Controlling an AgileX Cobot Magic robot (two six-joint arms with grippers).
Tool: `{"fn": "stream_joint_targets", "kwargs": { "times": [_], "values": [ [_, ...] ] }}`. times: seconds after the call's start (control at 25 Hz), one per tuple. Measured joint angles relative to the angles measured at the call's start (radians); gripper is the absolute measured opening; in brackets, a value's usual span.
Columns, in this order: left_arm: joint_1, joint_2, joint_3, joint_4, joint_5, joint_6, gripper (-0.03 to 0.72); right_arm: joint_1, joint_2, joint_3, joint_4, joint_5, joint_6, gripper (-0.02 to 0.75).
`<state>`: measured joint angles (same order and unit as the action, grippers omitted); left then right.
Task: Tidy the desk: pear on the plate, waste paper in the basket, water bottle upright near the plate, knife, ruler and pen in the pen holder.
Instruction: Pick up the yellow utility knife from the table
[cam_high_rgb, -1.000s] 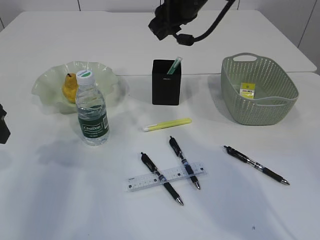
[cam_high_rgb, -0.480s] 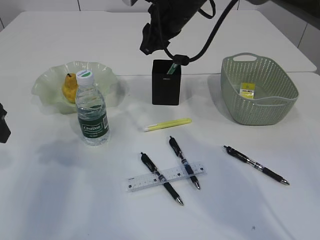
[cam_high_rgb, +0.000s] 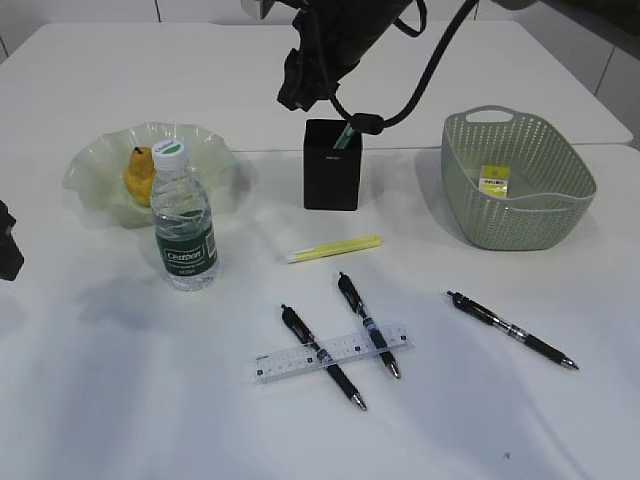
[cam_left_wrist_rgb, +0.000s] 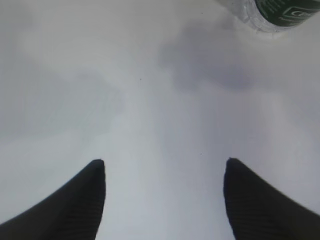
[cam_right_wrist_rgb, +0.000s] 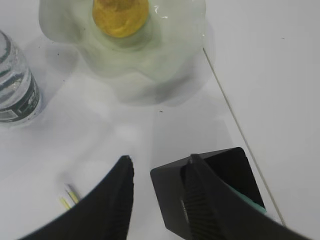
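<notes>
Two claws are in play, and the right claw (cam_right_wrist_rgb: 157, 187) has swung in from higher up a second ago to hang just above the black pen holder (cam_high_rgb: 332, 164). Its fingers stand partly apart with nothing visibly between them; the holder's left wall lies in the gap beneath, and a green-capped item (cam_high_rgb: 349, 133) already leans inside the holder, by the claw's right finger. That suggests one delivery is done or ending, with most of the stationery yet to go. To the left of that claw sits the pear (cam_right_wrist_rgb: 120, 16) on the frilled plate (cam_right_wrist_rgb: 165, 55), and the water bottle (cam_high_rgb: 184, 222) stands upright beside it. Well below the claw, toward the camera, lie a yellow-green highlighter (cam_high_rgb: 333, 249), three black pens (cam_high_rgb: 323, 357) and a clear ruler (cam_high_rgb: 333, 354). Something yellow rests in the basket (cam_high_rgb: 515, 215). The left claw (cam_left_wrist_rgb: 165, 170) hovers wide open and empty over bare surface (cam_left_wrist_rgb: 100, 75).
</notes>
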<state>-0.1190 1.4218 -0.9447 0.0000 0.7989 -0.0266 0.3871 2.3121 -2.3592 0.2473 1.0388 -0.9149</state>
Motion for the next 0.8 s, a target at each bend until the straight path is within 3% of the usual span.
{"fn": "stream_joint_targets", "kwargs": {
  "times": [0.16,0.36,0.64,0.8],
  "values": [
    [0.000,0.000,0.000,0.000,-0.001,0.000,0.521,0.000,0.000,0.000,0.015,-0.021,0.000,0.266],
    [0.000,0.000,0.000,0.000,-0.001,0.000,0.521,0.000,0.011,0.000,-0.002,-0.033,-0.177,0.266],
    [0.000,0.000,0.000,0.000,-0.001,0.000,0.521,0.000,0.068,0.000,-0.018,0.135,-0.380,0.269],
    [0.000,0.000,0.000,0.000,-0.001,0.000,0.521,0.000,0.089,0.000,-0.001,0.165,-0.425,0.314]
  ]
}}
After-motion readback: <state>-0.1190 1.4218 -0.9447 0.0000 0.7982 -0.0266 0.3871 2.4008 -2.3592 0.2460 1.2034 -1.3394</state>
